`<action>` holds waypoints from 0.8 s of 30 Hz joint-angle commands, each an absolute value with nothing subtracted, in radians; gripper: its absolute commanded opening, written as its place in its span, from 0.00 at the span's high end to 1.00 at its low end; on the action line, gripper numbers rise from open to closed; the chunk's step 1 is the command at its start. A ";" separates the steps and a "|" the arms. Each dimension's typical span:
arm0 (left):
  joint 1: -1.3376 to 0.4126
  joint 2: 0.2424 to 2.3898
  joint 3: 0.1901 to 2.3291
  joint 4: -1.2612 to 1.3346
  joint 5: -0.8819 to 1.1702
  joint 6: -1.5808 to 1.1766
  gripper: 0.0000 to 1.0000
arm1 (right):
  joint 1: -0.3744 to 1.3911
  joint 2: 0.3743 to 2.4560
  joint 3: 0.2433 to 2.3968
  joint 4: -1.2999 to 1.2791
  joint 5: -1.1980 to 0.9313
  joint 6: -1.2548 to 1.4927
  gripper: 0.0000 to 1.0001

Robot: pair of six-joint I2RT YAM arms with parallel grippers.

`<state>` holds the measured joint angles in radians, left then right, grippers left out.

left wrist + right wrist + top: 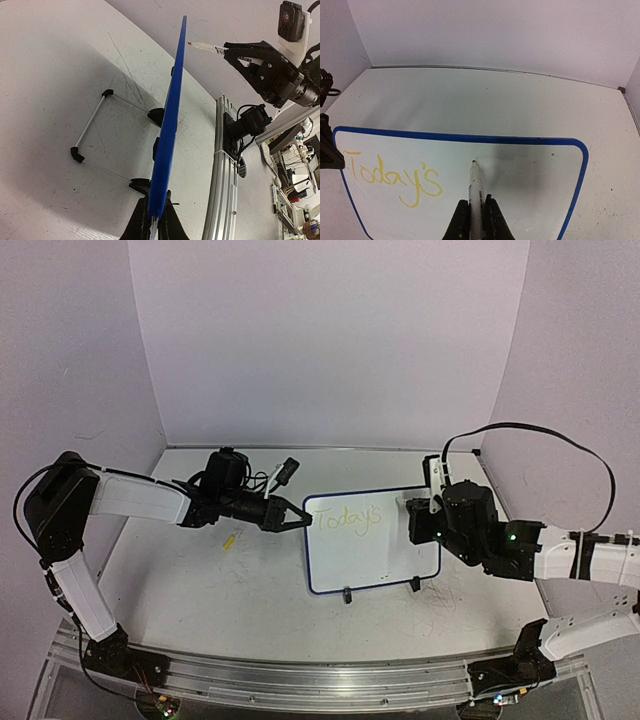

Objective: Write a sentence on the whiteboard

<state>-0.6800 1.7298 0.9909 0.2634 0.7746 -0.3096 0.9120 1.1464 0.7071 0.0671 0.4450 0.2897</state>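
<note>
The whiteboard (375, 558) stands tilted back on two black feet (347, 595) near the middle of the tabletop (200, 585), with bare surface in front and behind up to the wall, and a small yellow object to its left. The left claw (152, 219) is clamped shut on the board's left blue edge. The right claw (476, 212) is closed around a marker (475, 182), tip at the board face just right of the sentence (395, 177), which reads only a yellow "Today's"; white space runs on to the right edge
</note>
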 commanded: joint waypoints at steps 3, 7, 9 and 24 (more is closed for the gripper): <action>-0.669 1.723 1.021 0.216 0.730 -0.305 1.00 | 0.901 1.160 0.700 0.104 0.456 0.298 1.00; -0.669 1.723 1.021 0.216 0.732 -0.305 1.00 | 0.899 1.166 0.704 0.102 0.455 0.298 1.00; -0.669 1.723 1.022 0.216 0.734 -0.306 1.00 | 0.899 1.174 0.710 0.102 0.457 0.296 1.00; -0.669 1.723 1.022 0.216 0.735 -0.305 1.00 | 0.899 1.193 0.709 0.079 0.428 0.277 1.00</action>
<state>-0.6800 1.7298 0.9943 0.2577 0.7738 -0.3103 0.9035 1.1828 0.7063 0.0818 0.4443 0.2878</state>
